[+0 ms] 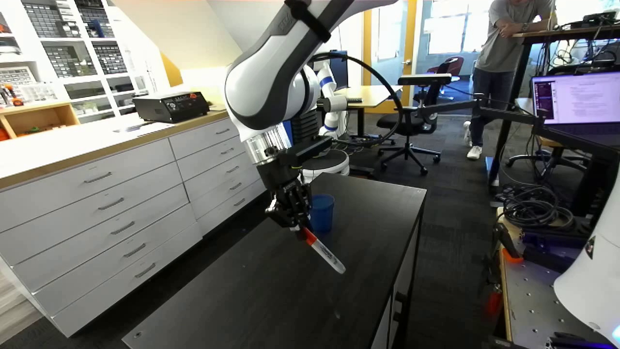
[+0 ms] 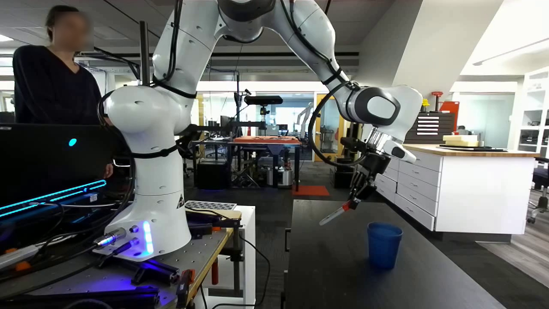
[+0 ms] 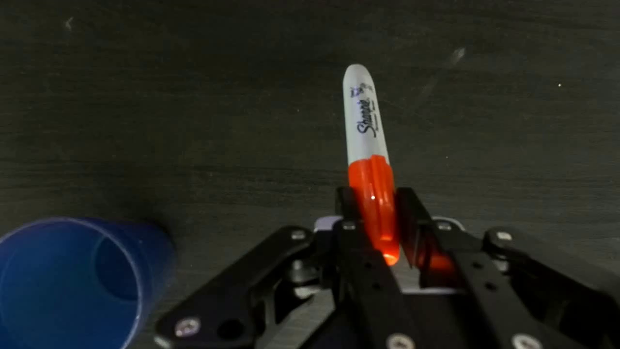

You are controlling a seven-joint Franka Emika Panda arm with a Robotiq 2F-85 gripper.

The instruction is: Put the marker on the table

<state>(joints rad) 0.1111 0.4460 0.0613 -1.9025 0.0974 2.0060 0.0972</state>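
Over the black worktop point(image 1: 261, 291): here is the end effector point(image 3: 373, 208), angled down, and it has hold of the marker point(image 3: 368, 150)!
Fingers point(image 3: 411, 218): pressed against both sides of the red-orange cap point(image 3: 365, 179), a clear pinch, with the marker held right between them.
White barrel point(image 3: 362, 116): sloping down and away from that grip, tilted rather than level, and you can read "Sharpie" along it in the wrist view.
Tip point(image 1: 340, 269): the lowest part of the marker, aimed at the worktop; touching or just above, I cannot tell.
Blue cup point(image 2: 384, 246): upright on the worktop in both exterior views, near the end effector and apart from the marker; the wrist view looks into its mouth at lower left.
Arm point(image 2: 317, 30): white and grey, arching high from its base point(image 2: 165, 225), where a blue light point(image 2: 148, 236) glows.
Drawer cabinets point(image 1: 68, 218): white-fronted, in both exterior views, with a black box point(image 1: 169, 107) sitting on top.
Onlookers: a person in grey point(image 1: 499, 53), forearms on a raised desk point(image 1: 537, 35), and a person in a dark top point(image 2: 55, 86), face blurred, standing upright.
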